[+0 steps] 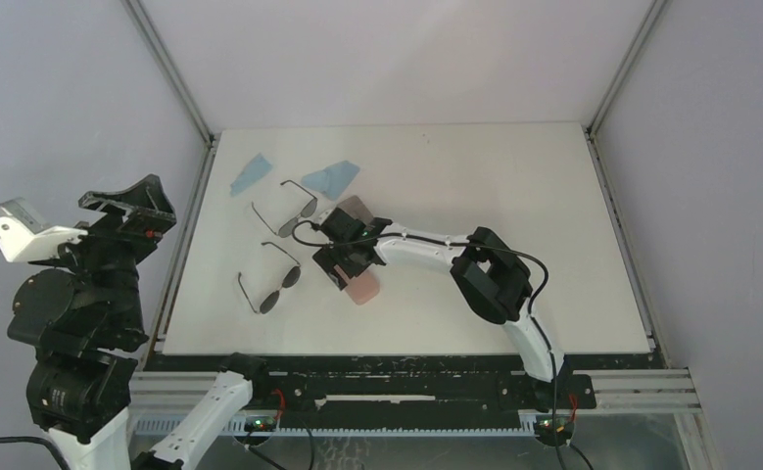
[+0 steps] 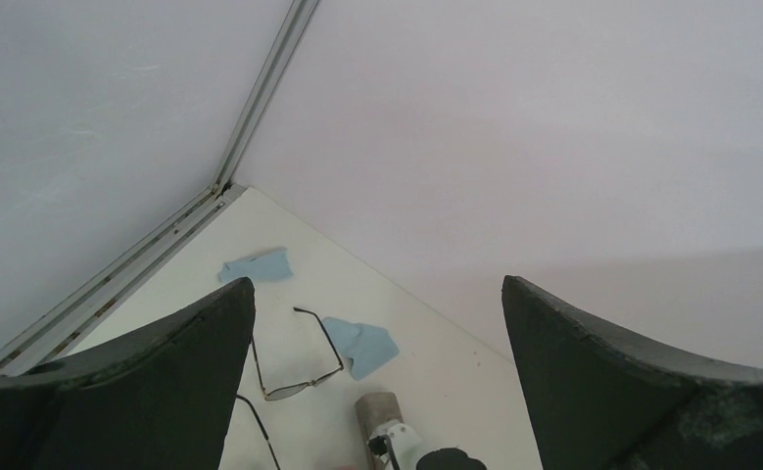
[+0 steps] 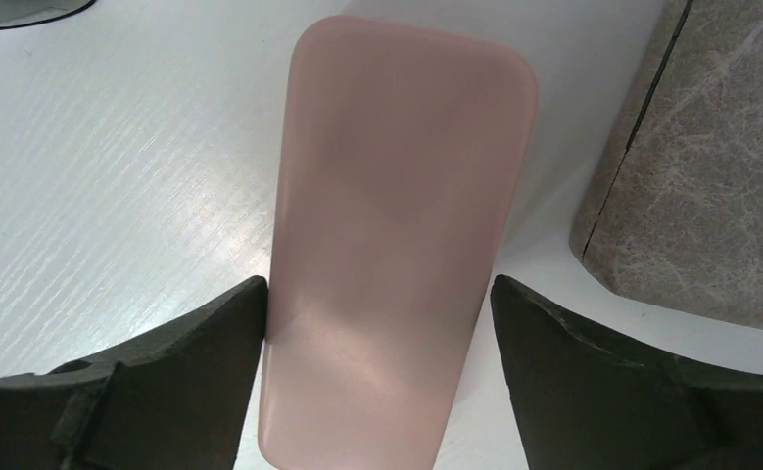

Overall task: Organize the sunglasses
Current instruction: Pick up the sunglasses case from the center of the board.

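The white table [image 1: 514, 196] carries everything, and all of it sits in the left half. The right arm [image 1: 436, 250] stretches low across the table. The left arm [image 1: 73, 294] stands raised off the table's left edge, its left pincer [image 2: 377, 284] spread wide on nothing.

The right pincer [image 3: 375, 294] is also apart, straddling the pink case [image 3: 397, 196]. The case's long axis runs straight out between the fingers, so they would close across its narrow width. One finger is touching or almost touching the case's edge, and so is the other on the opposite side. The grey-brown case [image 3: 700, 176] lies just beside it, on the far side.

Neither pair of sunglasses is held. The round-lens sunglasses [image 1: 271, 287] lie open on the table near the pink case, leftward of the right pincer, with the front bar running diagonally. The squarish-lens sunglasses [image 1: 287, 211] lie farther back, beside the grey-brown case and near two light blue cloths [image 1: 330, 176]. I judge the right pincer much the nearer to both pairs.
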Tool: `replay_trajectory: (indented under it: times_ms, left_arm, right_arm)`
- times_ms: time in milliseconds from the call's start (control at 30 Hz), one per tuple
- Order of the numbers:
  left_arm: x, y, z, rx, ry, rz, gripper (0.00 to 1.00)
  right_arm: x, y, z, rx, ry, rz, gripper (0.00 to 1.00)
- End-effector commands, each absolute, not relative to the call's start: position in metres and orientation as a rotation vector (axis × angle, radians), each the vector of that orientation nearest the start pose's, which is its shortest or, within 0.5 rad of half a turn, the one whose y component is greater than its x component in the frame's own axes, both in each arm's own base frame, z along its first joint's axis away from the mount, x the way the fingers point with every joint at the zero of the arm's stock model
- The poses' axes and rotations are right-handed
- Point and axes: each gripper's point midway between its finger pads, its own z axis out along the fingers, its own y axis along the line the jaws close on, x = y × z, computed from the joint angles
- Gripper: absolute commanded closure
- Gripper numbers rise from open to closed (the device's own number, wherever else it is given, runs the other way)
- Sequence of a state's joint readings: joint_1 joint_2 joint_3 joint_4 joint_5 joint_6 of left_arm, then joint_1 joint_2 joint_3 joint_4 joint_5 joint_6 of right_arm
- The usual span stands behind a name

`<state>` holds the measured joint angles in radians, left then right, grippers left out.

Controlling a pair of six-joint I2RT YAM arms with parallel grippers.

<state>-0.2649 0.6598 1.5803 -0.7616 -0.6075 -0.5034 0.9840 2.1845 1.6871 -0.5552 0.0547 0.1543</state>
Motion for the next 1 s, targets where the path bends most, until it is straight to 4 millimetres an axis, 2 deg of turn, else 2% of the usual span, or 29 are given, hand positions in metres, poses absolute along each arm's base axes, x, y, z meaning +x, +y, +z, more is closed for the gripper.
replay_trajectory:
  times_ms: [0,167,267,433,500,533,633,733,767,800,833,967]
  left_arm:
    - [0.167,0.042,0.494,-0.626,1.314,-0.169,0.0]
    - [0.175,0.036,0.442,-0.588,1.466,-0.106,0.0]
    - [0.181,0.027,0.394,-0.532,1.634,-0.061,0.0]
    - [0.192,0.01,0.318,-0.452,1.952,0.001,0.0]
    - [0.199,-0.009,0.294,-0.343,2.071,-0.043,0.01]
    - [0.2,-0.018,0.286,-0.298,2.111,-0.075,0.07]
    - [0.205,-0.03,0.275,-0.261,2.132,-0.135,0.11]
    - [0.212,-0.03,0.283,-0.318,2.026,-0.177,0.09]
    - [0.216,-0.032,0.29,-0.319,1.976,-0.208,0.07]
    - [0.218,-0.038,0.293,-0.316,1.944,-0.252,0.05]
    - [0.217,-0.049,0.295,-0.265,1.939,-0.318,0.01]
    - [0.217,-0.094,0.307,-0.069,1.897,-0.567,0.0]
  right_arm:
    - [0.292,0.423,0.04,-1.057,2.385,0.275,0.21]
    - [0.293,0.421,0.049,-1.05,2.372,0.269,0.36]
    - [0.293,0.422,0.064,-1.027,2.358,0.297,0.48]
    - [0.292,0.414,0.101,-0.939,2.321,0.41,0.88]
    - [0.29,0.405,0.121,-0.86,2.305,0.499,0.98]
    - [0.29,0.399,0.13,-0.811,2.294,0.547,1.0]
    - [0.289,0.372,0.149,-0.662,2.262,0.658,1.0]
    - [0.288,0.334,0.162,-0.501,2.232,0.712,1.0]
    - [0.29,0.323,0.172,-0.452,2.197,0.734,1.0]
    - [0.29,0.305,0.171,-0.389,2.186,0.743,1.0]
    - [0.29,0.293,0.177,-0.336,2.151,0.769,1.0]
    - [0.291,0.237,0.214,-0.119,1.938,0.805,1.0]
